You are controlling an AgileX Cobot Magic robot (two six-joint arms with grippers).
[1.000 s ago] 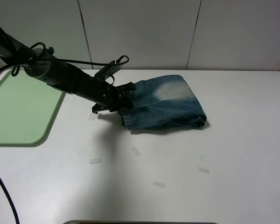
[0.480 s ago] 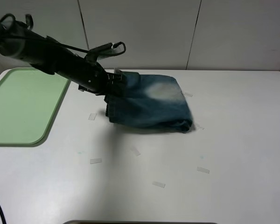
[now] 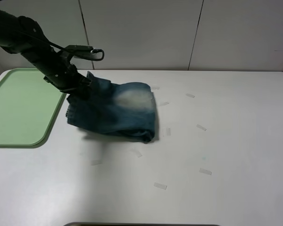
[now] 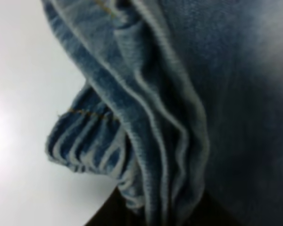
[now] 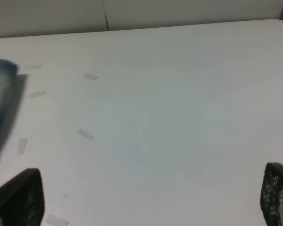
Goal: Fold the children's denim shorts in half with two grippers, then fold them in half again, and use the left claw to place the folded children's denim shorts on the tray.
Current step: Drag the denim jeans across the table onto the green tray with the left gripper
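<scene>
The folded children's denim shorts (image 3: 115,112) hang lifted above the white table, with a pale faded patch on top. My left gripper (image 3: 79,88) is shut on their left edge, just right of the pale-green tray (image 3: 19,110). The left wrist view is filled with bunched denim folds and the gathered waistband (image 4: 89,141); the fingers are hidden there. My right gripper (image 5: 151,197) is open and empty over bare table, with both fingertips (image 5: 19,197) at the frame's corners. A blurred blue edge of the shorts (image 5: 0,94) shows in the right wrist view. The right arm is out of the exterior view.
Several small pieces of clear tape (image 3: 160,186) lie scattered on the white table (image 3: 226,141). A pale panelled wall (image 3: 179,33) stands behind the table. The tray sits at the table's left edge.
My left gripper has lifted the folded shorts and carried them left toward the tray. The shorts now hang beside the tray's right edge.
</scene>
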